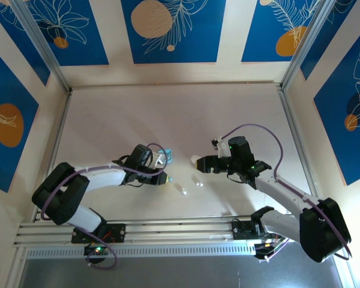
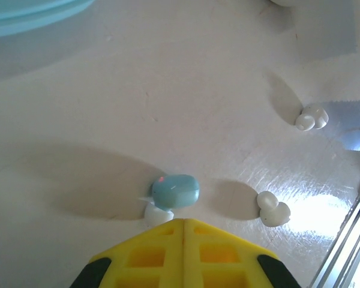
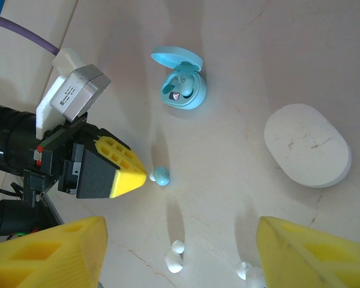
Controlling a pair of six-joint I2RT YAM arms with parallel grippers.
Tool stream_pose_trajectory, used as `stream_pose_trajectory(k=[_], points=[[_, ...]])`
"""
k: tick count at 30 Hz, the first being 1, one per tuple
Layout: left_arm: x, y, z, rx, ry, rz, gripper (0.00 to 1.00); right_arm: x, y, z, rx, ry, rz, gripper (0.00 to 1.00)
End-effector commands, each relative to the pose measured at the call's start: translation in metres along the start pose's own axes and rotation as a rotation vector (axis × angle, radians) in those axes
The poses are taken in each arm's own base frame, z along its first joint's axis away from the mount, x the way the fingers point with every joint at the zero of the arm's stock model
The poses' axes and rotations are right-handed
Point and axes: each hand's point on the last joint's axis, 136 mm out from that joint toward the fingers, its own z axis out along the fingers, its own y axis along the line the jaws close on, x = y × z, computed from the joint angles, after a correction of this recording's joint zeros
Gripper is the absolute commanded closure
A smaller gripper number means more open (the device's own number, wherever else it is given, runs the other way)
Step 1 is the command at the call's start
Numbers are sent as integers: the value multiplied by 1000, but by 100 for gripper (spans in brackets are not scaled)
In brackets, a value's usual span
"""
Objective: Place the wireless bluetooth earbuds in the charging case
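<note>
The pale table (image 1: 168,114) carried everything, with the left arm (image 1: 102,175) reaching in from 8 o'clock and the right arm (image 1: 288,192) from 4 o'clock. The left gripper (image 2: 184,222) had its yellow fingers pressed together and held nothing, its tip low over the table. The right gripper (image 3: 181,240) stood with fingers spread wide and empty. In the right wrist view the white case (image 3: 307,145) lay shut at 3 o'clock, and the blue case (image 3: 181,84) sat with its lid open at 12 o'clock. A blue earbud (image 2: 175,190) lay on the table just beyond the left gripper's tip, at its 12 o'clock, outside both cases. Two white earbuds (image 2: 273,209) (image 2: 312,117) lay loose at that bud's 3 and 2 o'clock.
</note>
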Motion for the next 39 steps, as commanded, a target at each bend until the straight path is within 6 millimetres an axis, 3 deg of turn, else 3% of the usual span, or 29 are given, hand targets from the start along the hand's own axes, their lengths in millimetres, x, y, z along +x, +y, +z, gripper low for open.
stream_pose_trajectory(k=[1, 13, 26, 39], points=[[-1, -14, -1, 43, -1, 30, 100, -6, 7, -1, -5, -2, -30, 33], [-1, -1, -8, -64, -3, 103, 74, -6, 8, -1, -5, 0, -34, 33], [4, 4, -2, -151, 50, 215, 67, -6, 9, -1, -5, 0, -37, 33], [4, 9, 3, -233, 76, 273, 67, -6, 9, 0, -7, 1, -40, 33]])
